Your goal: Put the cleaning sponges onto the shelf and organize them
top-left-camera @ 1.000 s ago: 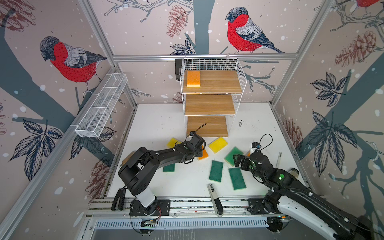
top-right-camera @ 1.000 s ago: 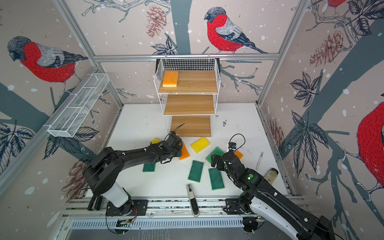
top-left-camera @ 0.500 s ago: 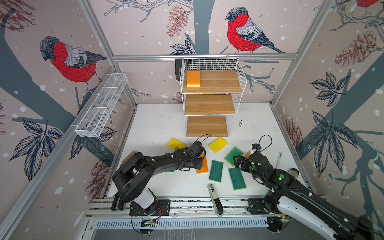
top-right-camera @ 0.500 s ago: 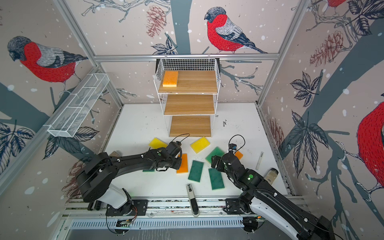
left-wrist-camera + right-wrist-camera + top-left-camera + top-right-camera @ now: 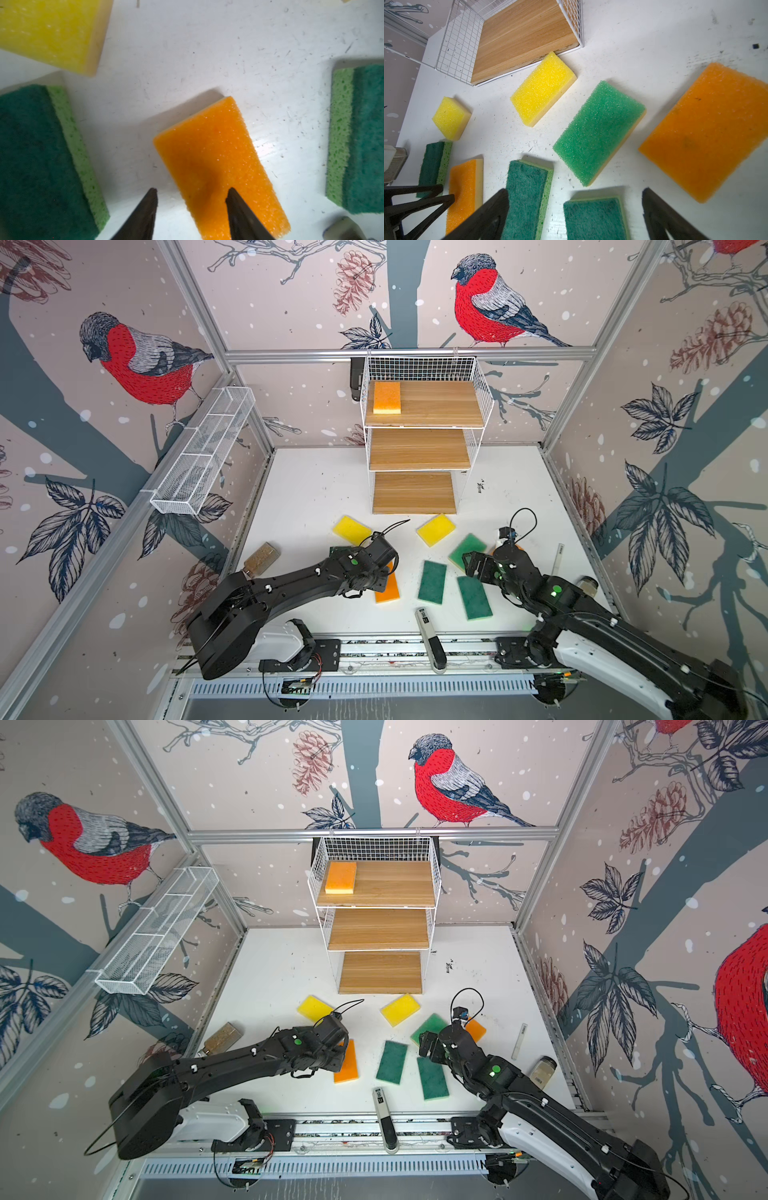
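Left gripper (image 5: 192, 190): pressed together a second ago, its jaws now stand spread. One finger is over the end of the orange sponge (image 5: 209, 149), the other over bare worktop (image 5: 207, 52) beside it, and nothing is pinched. Over that same second this sponge has moved with the gripper, from just before the lowest board of the shelf (image 5: 436, 406) toward the front of the worktop. It now lies flat there, near a dark green sponge (image 5: 432, 581). Finding: this is a release onto the worktop, not a placement. The likely reading is a reposition ahead of a fresh grasp, since the jaws do not yet straddle the sponge. Right gripper (image 5: 575, 191): spread and empty above the green sponges, unmoved. Task status: only the sponge on the top board (image 5: 387, 397) is stored, and the rest remain on the worktop.
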`<state>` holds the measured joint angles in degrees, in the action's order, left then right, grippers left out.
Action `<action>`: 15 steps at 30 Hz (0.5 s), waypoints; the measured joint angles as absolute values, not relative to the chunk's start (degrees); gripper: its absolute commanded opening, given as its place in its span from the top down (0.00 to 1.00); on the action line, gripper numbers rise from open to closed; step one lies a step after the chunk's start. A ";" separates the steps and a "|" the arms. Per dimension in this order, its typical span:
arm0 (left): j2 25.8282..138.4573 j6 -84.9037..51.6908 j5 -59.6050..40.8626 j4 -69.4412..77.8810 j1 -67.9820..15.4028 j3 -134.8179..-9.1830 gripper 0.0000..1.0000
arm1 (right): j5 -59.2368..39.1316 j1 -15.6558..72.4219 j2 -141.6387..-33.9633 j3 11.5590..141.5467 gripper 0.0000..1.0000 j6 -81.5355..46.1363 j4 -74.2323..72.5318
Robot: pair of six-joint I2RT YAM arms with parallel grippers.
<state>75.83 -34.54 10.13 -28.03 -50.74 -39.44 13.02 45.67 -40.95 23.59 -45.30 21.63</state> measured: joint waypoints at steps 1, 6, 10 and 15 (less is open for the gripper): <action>76.12 -34.57 11.03 -28.14 -50.70 -39.99 0.32 | 13.02 45.89 -41.04 23.70 0.00 -45.30 21.47; 75.24 -37.45 13.37 -28.60 -50.87 -40.91 0.25 | 13.13 46.63 -40.64 24.45 0.00 -45.30 21.47; 69.78 -42.54 13.67 -27.90 -52.51 -37.85 0.22 | 13.41 46.87 -39.51 24.62 0.00 -45.30 21.52; 61.45 -52.80 15.40 -27.05 -57.12 -32.93 0.19 | 13.76 46.98 -38.72 24.60 0.00 -45.25 21.52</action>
<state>61.45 -52.80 15.40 -27.05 -57.12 -32.93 13.76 46.98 -38.72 24.60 -45.25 21.52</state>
